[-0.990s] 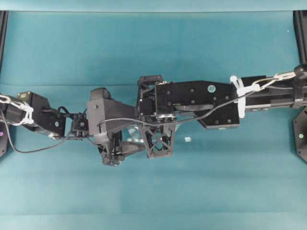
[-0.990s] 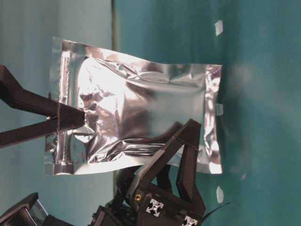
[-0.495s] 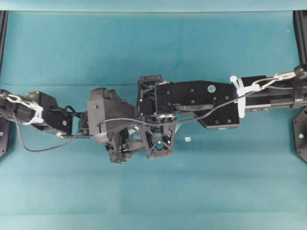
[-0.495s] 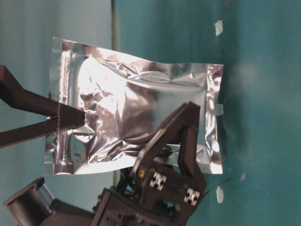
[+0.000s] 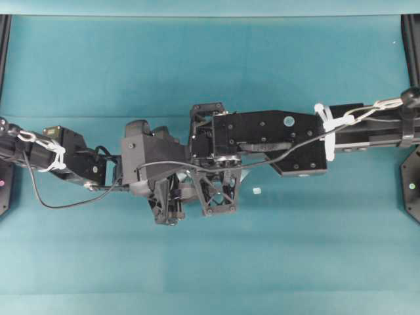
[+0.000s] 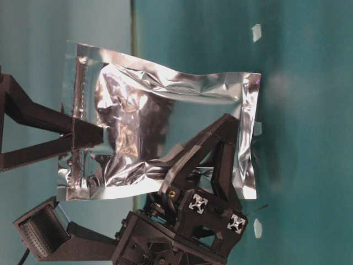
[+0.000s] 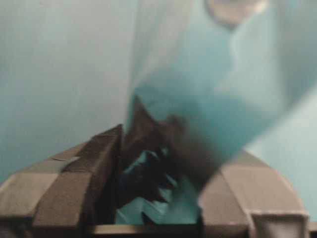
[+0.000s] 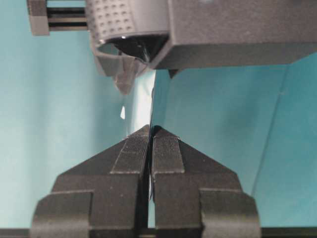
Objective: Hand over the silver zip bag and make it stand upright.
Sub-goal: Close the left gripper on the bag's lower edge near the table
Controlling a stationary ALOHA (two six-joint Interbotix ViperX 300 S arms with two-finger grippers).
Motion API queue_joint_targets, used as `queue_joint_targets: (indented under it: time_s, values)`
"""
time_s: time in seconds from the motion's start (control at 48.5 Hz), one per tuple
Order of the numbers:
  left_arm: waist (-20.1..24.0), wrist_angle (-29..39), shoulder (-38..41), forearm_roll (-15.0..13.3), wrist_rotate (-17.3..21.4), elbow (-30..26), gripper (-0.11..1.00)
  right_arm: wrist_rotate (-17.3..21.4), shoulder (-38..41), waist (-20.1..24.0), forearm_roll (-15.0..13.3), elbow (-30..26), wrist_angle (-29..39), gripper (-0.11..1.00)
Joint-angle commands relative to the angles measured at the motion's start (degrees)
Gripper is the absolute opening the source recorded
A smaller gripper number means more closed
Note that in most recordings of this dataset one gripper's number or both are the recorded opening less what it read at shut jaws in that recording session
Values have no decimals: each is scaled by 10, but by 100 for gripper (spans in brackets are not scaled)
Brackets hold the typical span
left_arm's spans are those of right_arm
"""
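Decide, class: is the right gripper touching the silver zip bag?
Touching. The right wrist view shows the right gripper with jaws pinched shut on the edge of the silver zip bag.

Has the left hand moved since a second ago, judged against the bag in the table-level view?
Yes. The left hand has moved further across the silver zip bag, which is pinched by the right hand, and its fingers have narrowed onto the foil.
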Motion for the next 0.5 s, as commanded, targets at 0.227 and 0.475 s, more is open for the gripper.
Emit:
queue_joint_targets:
  time_s: [0.227, 0.475]
  values:
    - [2, -2, -3, 1, 0, -4, 32, 5, -8, 4, 1, -4, 0, 0]
    - [1, -3, -3, 1, 0, -1, 32, 6, -11, 4, 1, 5, 1, 1]
